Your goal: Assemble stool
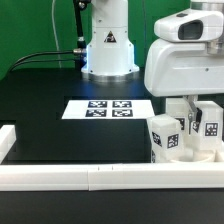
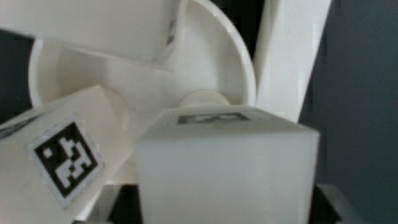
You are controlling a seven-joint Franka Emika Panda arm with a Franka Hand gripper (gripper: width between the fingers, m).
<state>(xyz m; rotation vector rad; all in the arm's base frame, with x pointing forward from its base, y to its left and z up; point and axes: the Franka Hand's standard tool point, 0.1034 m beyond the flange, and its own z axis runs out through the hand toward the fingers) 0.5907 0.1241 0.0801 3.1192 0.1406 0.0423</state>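
White rails [image 1: 60, 172] edge the front of the black bench [image 1: 40, 110], with the marker board [image 1: 108, 108] lying farther back. Rightward, the pincer [image 1: 196, 122] is clamped on a tagged stool leg [image 1: 210, 122], beside another leg [image 1: 164, 135] and the seat [image 2: 125, 70].

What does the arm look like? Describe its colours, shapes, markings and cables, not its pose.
The arm is glossy white with rounded, bulky housings and a dark grey band near its upper joint. Its base is a white column bearing a black triangular warning mark, with a blue glow along its foot. A black cable runs toward the base. The tool is mostly hidden among white tagged parts.
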